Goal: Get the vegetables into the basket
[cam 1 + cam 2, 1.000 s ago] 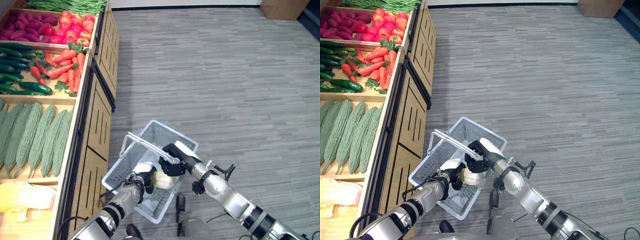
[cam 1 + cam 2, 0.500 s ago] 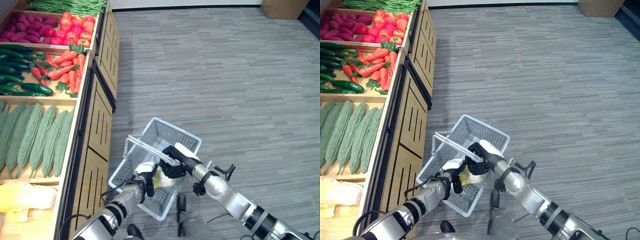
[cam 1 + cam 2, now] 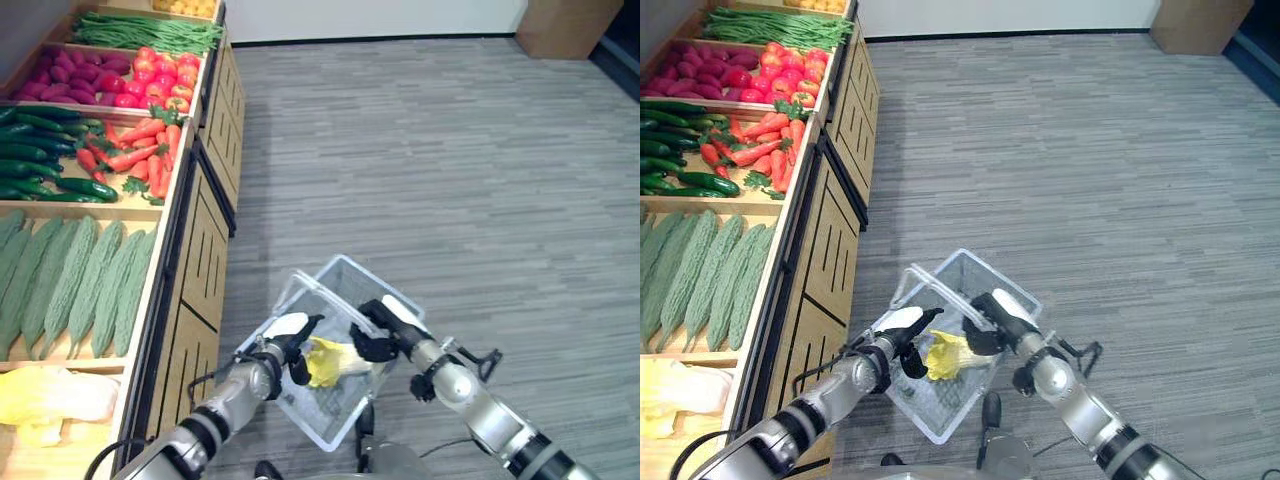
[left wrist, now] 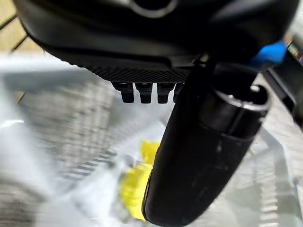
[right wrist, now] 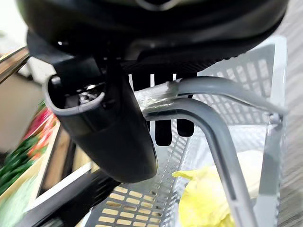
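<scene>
Fingers of the right hand (image 3: 378, 340) curl round two basket (image 3: 385, 298) handles (image 5: 222, 142); left hand (image 3: 288, 340) relaxed beside one cabbage (image 3: 332, 361).

Both eye views look steeply down from the head onto the basket (image 3: 345, 300), sharing it, the shelf (image 3: 150, 250) to its left and the floor (image 3: 450, 150). Each wrist view peers past its own robot hand into the basket from very close.

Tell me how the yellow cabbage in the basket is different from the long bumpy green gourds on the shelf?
The cabbage is yellow, leafy and crumpled; the gourds are green, long and bumpy. The cabbage is a single piece in the basket, which the right robot hand holds by its handle, with the left robot hand beside the cabbage; the gourds lie side by side in a wooden shelf bin. Both are vegetables.
</scene>
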Motion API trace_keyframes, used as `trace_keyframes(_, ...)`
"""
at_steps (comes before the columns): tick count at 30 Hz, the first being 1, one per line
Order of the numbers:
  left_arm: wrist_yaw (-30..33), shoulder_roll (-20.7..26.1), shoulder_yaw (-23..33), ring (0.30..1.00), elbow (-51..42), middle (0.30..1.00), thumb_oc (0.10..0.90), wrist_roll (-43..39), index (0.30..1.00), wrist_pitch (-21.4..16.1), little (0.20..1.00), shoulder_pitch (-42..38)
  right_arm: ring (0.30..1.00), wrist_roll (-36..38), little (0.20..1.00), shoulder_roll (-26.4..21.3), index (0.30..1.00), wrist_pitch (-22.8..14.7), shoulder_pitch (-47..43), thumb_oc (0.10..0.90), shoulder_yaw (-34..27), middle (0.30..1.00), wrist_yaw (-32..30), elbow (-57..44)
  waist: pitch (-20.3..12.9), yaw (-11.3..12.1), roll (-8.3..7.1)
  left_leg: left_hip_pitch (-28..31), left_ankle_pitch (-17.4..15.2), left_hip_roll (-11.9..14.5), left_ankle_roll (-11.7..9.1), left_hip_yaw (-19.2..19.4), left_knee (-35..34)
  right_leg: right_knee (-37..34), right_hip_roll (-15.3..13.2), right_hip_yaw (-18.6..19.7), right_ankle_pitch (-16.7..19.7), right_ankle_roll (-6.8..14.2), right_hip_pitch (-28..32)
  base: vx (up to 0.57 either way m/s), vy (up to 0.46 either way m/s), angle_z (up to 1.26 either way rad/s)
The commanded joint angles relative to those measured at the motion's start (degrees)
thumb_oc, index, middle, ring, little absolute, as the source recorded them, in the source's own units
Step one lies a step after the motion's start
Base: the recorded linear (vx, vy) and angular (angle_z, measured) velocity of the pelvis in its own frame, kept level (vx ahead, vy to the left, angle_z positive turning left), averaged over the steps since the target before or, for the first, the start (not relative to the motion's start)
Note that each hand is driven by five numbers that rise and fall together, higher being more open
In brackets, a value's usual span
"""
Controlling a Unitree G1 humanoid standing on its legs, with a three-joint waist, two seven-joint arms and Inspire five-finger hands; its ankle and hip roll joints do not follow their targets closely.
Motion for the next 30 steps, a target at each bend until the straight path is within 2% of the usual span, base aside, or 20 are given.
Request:
trace_keyframes(1,0.32,1.54,1.75,1.000,-2.14,1.000,0.900,-2.09,1.000,-3.32,1.000,-1.56,0.300,-0.95,0.300,0.64,0.300,-5.90,-3.72,0.400,-7.93,0.300,-4.57,-4.51,-3.31,-0.04,0.65,-3.20,5.82,4.04,-2.82,-4.95,0.30,0.74,-5.04,0.71,-4.06,7.78,7.02,0.04,0.041,0.05)
trace_keyframes(2,-0.72,3.79,3.08,1.000,-4.41,1.000,0.900,-2.89,1.000,-3.89,1.000,0.14,0.300,-1.28,0.300,0.47,0.300,-5.92,-1.58,0.400,-10.50,0.300,-5.04,-2.56,-3.71,-0.04,0.74,-2.67,5.21,3.83,-2.85,-5.14,0.42,0.87,-5.13,0.48,-4.54,7.96,7.73,0.02,0.022,0.03)
trace_keyframes(7,-0.86,6.96,7.16,1.000,-5.31,1.000,0.900,-5.83,1.000,-3.91,1.000,4.21,0.300,-1.09,0.300,1.13,0.300,-5.88,2.39,0.400,-15.00,0.300,-6.67,4.73,-4.03,-0.21,0.48,-2.21,5.49,3.74,-2.73,-5.10,0.35,1.05,-5.16,0.57,-4.35,7.89,8.11,0.00,0.015,0.03)
trace_keyframes(10,0.62,5.66,10.29,1.000,-0.67,1.000,0.900,-7.57,1.000,-3.05,1.000,6.93,0.300,-3.16,0.300,1.49,0.300,-5.10,4.50,0.400,-16.18,0.300,-7.49,11.22,-4.01,-0.23,0.09,-1.93,5.70,3.76,-2.70,-4.87,0.29,1.29,-5.08,0.50,-4.34,7.71,8.15,-0.01,-0.001,0.00)
trace_keyframes(11,3.20,2.70,12.90,1.000,6.22,1.000,0.900,-9.40,1.000,-1.97,1.000,8.45,0.300,-3.94,0.300,2.66,0.300,-4.78,5.59,0.400,-16.72,0.300,-8.95,17.15,-3.63,-0.24,-0.21,-1.95,5.88,3.70,-2.71,-4.85,0.29,1.45,-5.08,0.18,-4.42,7.60,8.41,-0.03,-0.005,0.02)
trace_keyframes(16,11.92,-4.45,18.80,1.000,28.71,1.000,0.900,-10.74,1.000,-0.02,1.000,8.45,0.300,-1.26,0.300,7.96,0.300,-6.29,6.00,0.400,-14.58,0.300,-11.15,34.47,-2.63,-0.33,-1.10,-2.29,6.30,3.94,-3.07,-4.77,0.16,1.36,-4.84,-0.58,-4.49,7.43,8.43,-0.05,-0.010,0.06)
trace_keyframes(17,11.99,-4.47,18.85,1.000,28.87,1.000,0.900,-10.73,1.000,-0.10,1.000,8.32,0.300,-1.23,0.300,7.99,0.300,-6.39,5.84,0.400,-14.53,0.300,-11.19,34.61,-2.67,-0.31,-1.10,-2.47,6.61,3.97,-3.02,-4.70,0.04,1.39,-4.79,-0.52,-4.30,7.31,8.15,0.00,0.000,0.00)
trace_keyframes(19,14.27,-6.40,21.60,1.000,34.30,1.000,0.900,-14.19,1.000,0.13,1.000,8.62,0.300,0.90,0.300,10.50,0.300,-6.65,5.54,0.400,-13.67,0.300,-11.57,43.84,-2.16,-0.01,-1.38,-2.59,6.67,3.94,-3.08,-4.80,0.10,1.48,-4.74,-0.84,-4.34,7.27,8.23,-0.02,-0.005,0.00)
trace_keyframes(20,14.30,-6.40,21.62,1.000,34.37,1.000,0.900,-14.19,1.000,0.08,1.000,8.56,0.300,0.92,0.300,10.54,0.300,-6.77,5.40,0.400,-13.62,0.300,-11.61,44.03,-2.18,-0.02,-1.40,-2.65,6.69,3.95,-3.08,-4.79,0.11,1.49,-4.74,-0.83,-4.34,7.26,8.16,0.00,0.000,0.00)
trace_keyframes(22,13.61,-6.74,19.61,1.000,38.24,1.000,0.900,-9.95,1.000,0.55,1.000,8.69,0.300,2.83,0.300,12.47,0.300,-6.63,3.98,0.400,-13.23,0.300,-11.40,54.29,-2.01,0.06,-1.27,-2.93,6.92,4.03,-3.14,-4.88,0.04,1.46,-4.73,-1.05,-4.26,7.21,8.05,-0.01,0.011,0.02)
trace_keyframes(24,13.37,-6.81,19.05,1.000,40.93,1.000,0.900,-7.79,1.000,1.36,1.000,8.59,0.300,4.03,0.300,13.87,0.300,-6.30,3.13,0.400,-13.63,0.300,-11.07,60.17,-2.09,0.00,-1.10,-3.15,6.93,4.05,-3.15,-4.88,0.04,1.28,-4.71,-1.22,-4.12,7.21,7.92,0.00,0.000,0.00)
trace_keyframes(30,11.31,-7.60,21.34,1.000,42.86,1.000,0.900,-10.34,1.000,1.25,1.000,9.28,0.300,7.82,0.300,14.61,0.300,-5.45,2.22,0.400,-15.65,0.300,-8.92,64.60,-2.36,0.02,-0.71,-3.47,7.14,4.06,-3.22,-4.44,0.04,1.09,-4.77,-1.20,-3.78,7.25,7.32,0.00,0.003,-0.01)
